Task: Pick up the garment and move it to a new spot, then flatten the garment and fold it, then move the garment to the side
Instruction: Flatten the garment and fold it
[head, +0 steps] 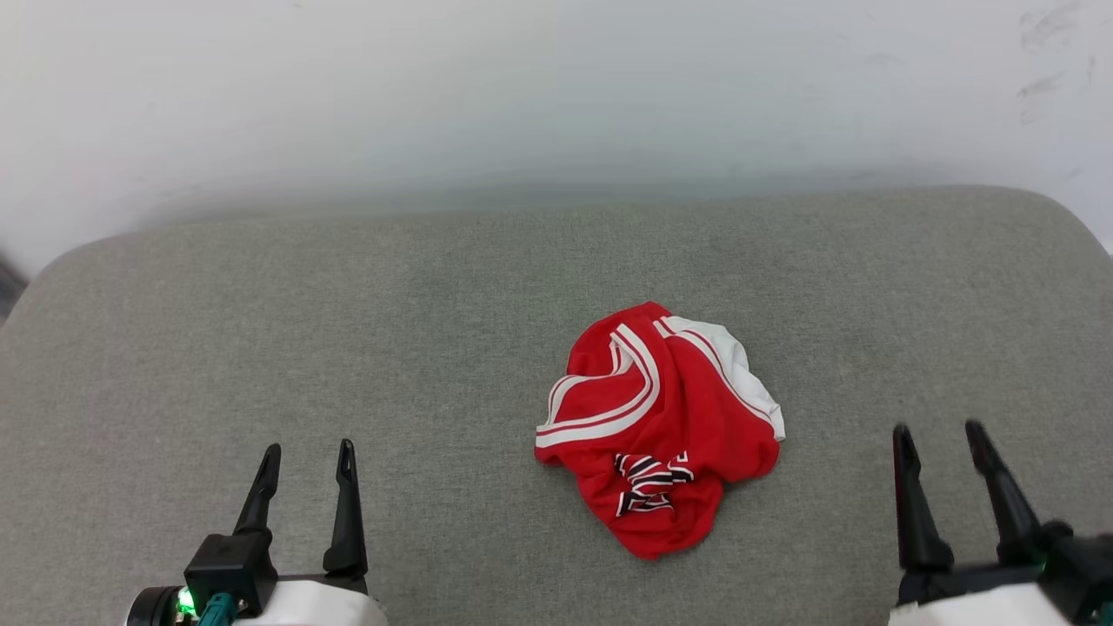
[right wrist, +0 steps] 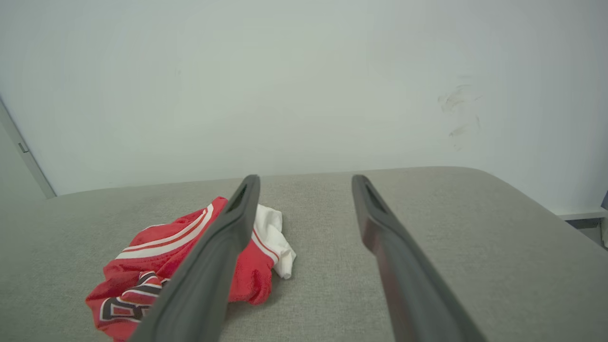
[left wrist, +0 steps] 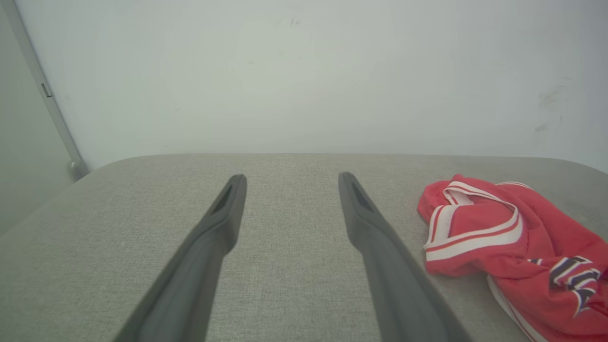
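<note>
Garment [head: 661, 426] lies crumpled just left of my right gripper [head: 935, 426] (the nearer one, I judge) and farther right of my left gripper [head: 309, 445]; both stand wide, empty.

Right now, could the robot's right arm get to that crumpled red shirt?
Probably yes: the right gripper stands open a little way off the garment, with bare grey padded surface between them and nothing in the way.
</note>
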You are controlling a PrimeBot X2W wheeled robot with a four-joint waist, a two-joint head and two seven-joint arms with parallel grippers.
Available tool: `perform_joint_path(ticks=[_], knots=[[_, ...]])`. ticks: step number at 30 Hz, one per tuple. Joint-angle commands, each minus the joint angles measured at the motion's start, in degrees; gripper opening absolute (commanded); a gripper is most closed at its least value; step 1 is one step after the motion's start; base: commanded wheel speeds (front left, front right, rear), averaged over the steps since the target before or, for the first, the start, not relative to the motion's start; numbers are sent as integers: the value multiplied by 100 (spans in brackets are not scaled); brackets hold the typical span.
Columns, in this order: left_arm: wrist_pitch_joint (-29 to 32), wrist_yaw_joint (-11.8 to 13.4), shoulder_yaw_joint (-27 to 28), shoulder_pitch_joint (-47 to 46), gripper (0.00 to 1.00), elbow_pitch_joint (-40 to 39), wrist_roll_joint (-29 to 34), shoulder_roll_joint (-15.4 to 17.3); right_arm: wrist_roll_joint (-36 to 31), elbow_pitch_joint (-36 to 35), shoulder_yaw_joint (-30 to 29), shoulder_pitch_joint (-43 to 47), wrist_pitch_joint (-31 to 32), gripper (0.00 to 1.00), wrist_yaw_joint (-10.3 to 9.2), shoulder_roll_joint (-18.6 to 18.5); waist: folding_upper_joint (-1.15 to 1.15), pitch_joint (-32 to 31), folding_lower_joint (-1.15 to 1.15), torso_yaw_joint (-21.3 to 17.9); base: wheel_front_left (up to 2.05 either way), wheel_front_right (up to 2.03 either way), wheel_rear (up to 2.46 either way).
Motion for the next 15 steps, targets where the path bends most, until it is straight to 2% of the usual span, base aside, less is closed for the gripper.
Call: perform_joint_path(ticks=[1, 8, 11, 15], knots=[[-15, -33, 21, 41, 100, 7, 17, -15, -56, -60, 6, -164, -12, 100, -2, 11, 0, 11, 0, -4, 0, 0, 0], [-15, -46, 77, -75, 100, -37, 11, -46, -503, -366, 7, -1324, -12, 100, -2, -21, 0, 210, 0, -61, 0, 0, 0], [-15, -56, 53, -183, 100, -53, 17, -50, -528, -359, 139, -2026, -12, 100, -2, -298, 0, 394, 0, -68, 0, 0, 0], [-15, -63, 1, -359, 100, -59, -11, -49, -409, 52, 599, -2981, -11, 100, -2, -906, 0, 608, 0, -56, 0, 0, 0]])
